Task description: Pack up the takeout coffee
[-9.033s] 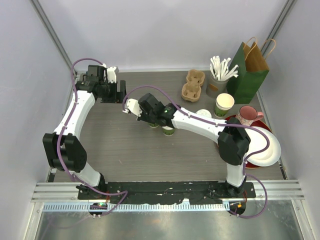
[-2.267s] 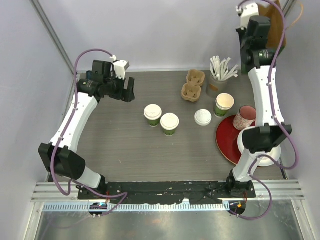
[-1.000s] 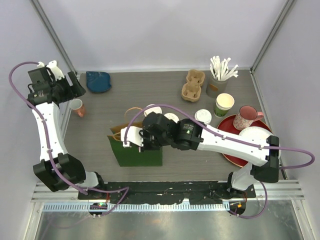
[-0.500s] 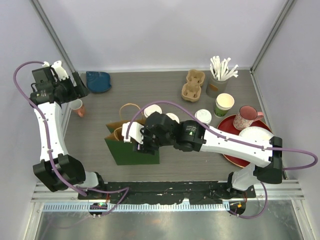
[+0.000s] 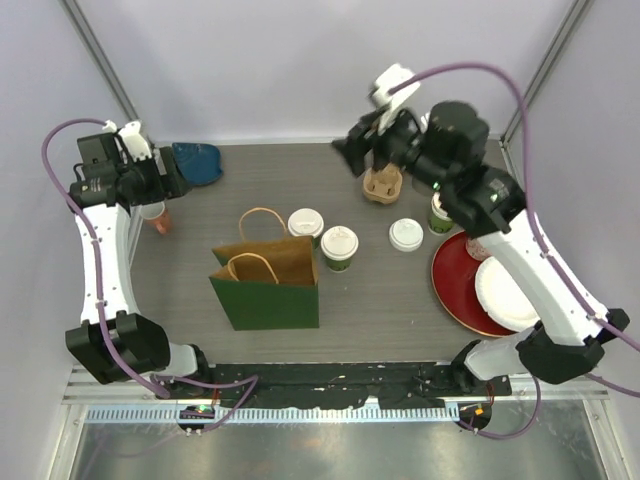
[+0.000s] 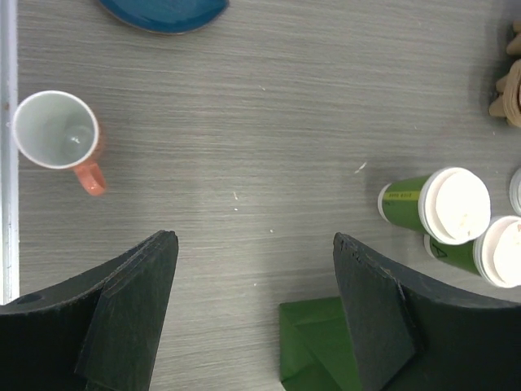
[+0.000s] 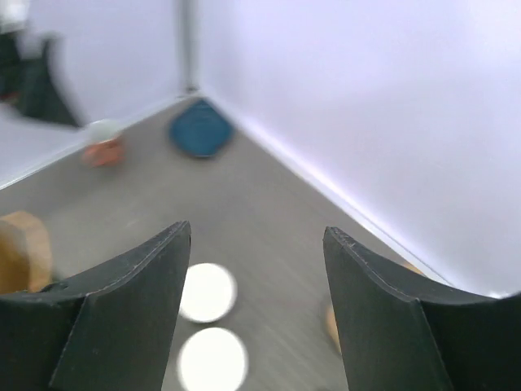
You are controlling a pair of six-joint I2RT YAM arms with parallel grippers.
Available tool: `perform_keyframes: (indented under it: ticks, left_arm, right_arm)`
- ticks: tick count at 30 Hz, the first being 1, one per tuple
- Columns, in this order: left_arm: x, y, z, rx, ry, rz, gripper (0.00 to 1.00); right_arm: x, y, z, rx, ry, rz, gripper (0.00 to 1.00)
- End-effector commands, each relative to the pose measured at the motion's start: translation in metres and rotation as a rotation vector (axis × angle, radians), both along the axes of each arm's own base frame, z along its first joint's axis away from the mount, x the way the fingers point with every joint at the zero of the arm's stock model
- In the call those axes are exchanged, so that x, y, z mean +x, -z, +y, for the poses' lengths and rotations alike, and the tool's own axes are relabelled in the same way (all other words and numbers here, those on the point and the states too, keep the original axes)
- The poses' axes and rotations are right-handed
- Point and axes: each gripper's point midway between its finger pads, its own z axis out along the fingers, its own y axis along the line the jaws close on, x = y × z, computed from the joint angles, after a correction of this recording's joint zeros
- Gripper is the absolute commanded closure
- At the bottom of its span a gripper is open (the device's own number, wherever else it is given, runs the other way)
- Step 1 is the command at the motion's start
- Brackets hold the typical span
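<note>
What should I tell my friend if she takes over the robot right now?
Left end effector: open, empty, high over the table's far left corner.
Right end effector: open, empty, raised at the far side above the cardboard cup carrier.
Coffee: one lidded green cup and the other lidded cup stand side by side on the table, just beyond the green paper bag.
Done: the bag stands upright, top open, near the cups.
Left: neither cup is in the bag yet, so both need picking up and lowering in upright.
</note>
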Motion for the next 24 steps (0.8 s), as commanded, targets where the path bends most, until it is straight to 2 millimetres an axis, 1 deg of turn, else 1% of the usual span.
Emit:
perform_keyframes:
  ticks: [1,2,3,4,5,6,7,8,9,10,11,12,13,14,16,17,19,22,24]
  left_arm:
    - [-0.009,-0.012,-0.019,0.038,0.08,-0.027,0.19]
    - [-0.009,-0.011,-0.02,0.042,0.082,-0.024,0.19]
    - [-0.01,-0.011,-0.022,0.046,0.086,-0.025,0.19]
    - [-0.009,-0.01,-0.024,0.044,0.092,-0.019,0.19]
    - [-0.01,-0.011,-0.025,0.048,0.096,-0.021,0.19]
    - [-0.011,-0.011,-0.026,0.047,0.1,-0.02,0.19]
    - [-0.011,-0.011,-0.028,0.049,0.107,-0.02,0.19]
    - [-0.012,-0.01,-0.029,0.049,0.114,-0.013,0.19]
    - [-0.012,-0.009,-0.029,0.052,0.116,-0.01,0.19]
    - [-0.014,-0.008,-0.031,0.048,0.121,-0.002,0.19]
    - [-0.014,-0.007,-0.031,0.049,0.121,0.0,0.19]
    - [-0.015,-0.007,-0.031,0.049,0.12,0.005,0.19]
    - [-0.016,-0.007,-0.031,0.052,0.117,0.006,0.19]
    - [-0.016,-0.007,-0.03,0.072,0.132,-0.001,0.19]
    - [-0.017,-0.006,-0.029,0.077,0.134,0.004,0.19]
    - [-0.017,-0.006,-0.029,0.081,0.132,0.003,0.19]
    - [-0.017,-0.005,-0.028,0.084,0.133,0.006,0.19]
    - [-0.014,-0.002,-0.028,0.084,0.131,0.013,0.19]
    - [-0.012,-0.001,-0.027,0.083,0.129,0.015,0.19]
  right_arm:
    - [0.091,0.023,-0.058,0.056,0.274,0.122,0.29]
    - [0.13,0.059,-0.077,0.017,0.333,0.202,0.3]
    - [0.15,0.077,-0.089,-0.003,0.38,0.236,0.31]
    - [0.167,0.087,-0.099,-0.036,0.42,0.239,0.32]
    - [0.193,0.132,-0.102,-0.113,0.446,0.318,0.32]
    - [0.207,0.148,-0.115,-0.139,0.458,0.348,0.33]
    - [0.222,0.152,-0.117,-0.149,0.456,0.35,0.33]
    - [0.231,0.167,-0.122,-0.2,0.442,0.361,0.35]
    - [0.25,0.208,-0.126,-0.245,0.427,0.426,0.35]
    - [0.262,0.206,-0.13,-0.259,0.437,0.402,0.36]
    - [0.269,0.218,-0.134,-0.289,0.441,0.419,0.37]
    - [0.281,0.253,-0.137,-0.354,0.434,0.453,0.37]
    - [0.292,0.247,-0.144,-0.362,0.441,0.426,0.38]
    - [0.293,0.259,-0.147,-0.393,0.433,0.447,0.38]
    - [0.303,0.278,-0.149,-0.443,0.399,0.446,0.37]
    - [0.301,0.284,-0.15,-0.465,0.379,0.455,0.36]
    - [0.303,0.297,-0.149,-0.497,0.352,0.457,0.36]
    - [0.307,0.31,-0.151,-0.519,0.341,0.452,0.36]
    - [0.307,0.32,-0.144,-0.513,0.282,0.451,0.36]
